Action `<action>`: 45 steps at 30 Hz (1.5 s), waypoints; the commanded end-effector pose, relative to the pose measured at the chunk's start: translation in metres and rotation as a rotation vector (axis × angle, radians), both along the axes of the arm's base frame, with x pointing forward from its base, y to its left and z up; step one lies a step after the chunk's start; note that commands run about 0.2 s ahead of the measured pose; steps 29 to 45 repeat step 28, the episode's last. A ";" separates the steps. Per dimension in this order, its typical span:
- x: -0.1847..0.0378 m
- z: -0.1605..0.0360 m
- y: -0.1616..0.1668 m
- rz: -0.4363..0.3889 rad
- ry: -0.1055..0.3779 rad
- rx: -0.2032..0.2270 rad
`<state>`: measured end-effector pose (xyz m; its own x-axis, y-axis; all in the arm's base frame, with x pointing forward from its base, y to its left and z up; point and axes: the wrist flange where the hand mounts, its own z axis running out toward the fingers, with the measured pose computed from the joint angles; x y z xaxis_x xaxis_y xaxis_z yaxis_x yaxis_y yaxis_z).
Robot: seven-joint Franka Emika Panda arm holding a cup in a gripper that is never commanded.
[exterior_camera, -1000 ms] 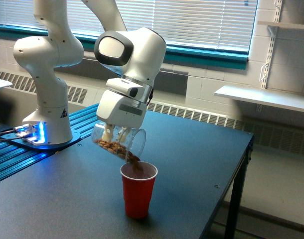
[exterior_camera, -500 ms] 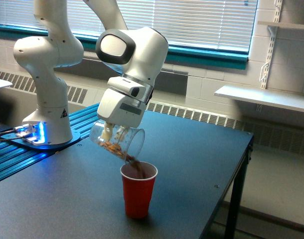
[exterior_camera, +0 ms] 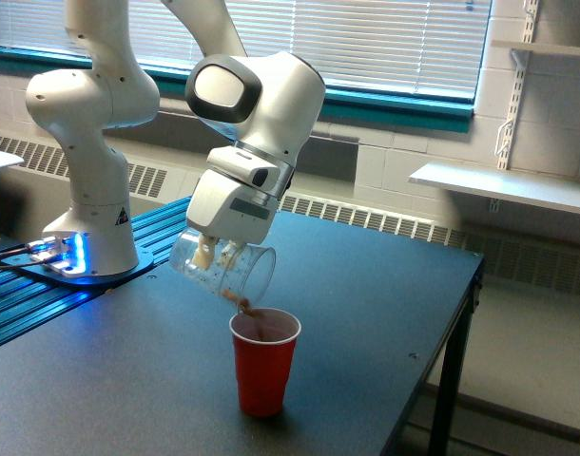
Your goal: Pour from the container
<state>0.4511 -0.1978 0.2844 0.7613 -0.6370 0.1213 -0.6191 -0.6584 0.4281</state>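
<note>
Item, pour in progress: I have the gripper (exterior_camera: 217,255) clamped on the container (exterior_camera: 222,267), tipped mouth-down just above the red cup (exterior_camera: 263,363) on the desk (exterior_camera: 366,285), brown bits falling from its lip into the cup. Risk as I judge it: the lip sits over the cup's near rim (little margin), so bits may bounce out, and a lower tilt could knock the light cup over.

Soft daylight through the blinds (exterior_camera: 366,38), slight overall blur, perhaps compression.
</note>
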 end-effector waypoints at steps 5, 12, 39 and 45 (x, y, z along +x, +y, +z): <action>0.004 0.002 0.002 0.022 0.015 0.019; 0.004 0.005 0.003 0.025 0.001 0.042; -0.002 0.021 0.005 0.007 -0.079 0.075; -0.002 0.021 0.005 0.007 -0.079 0.075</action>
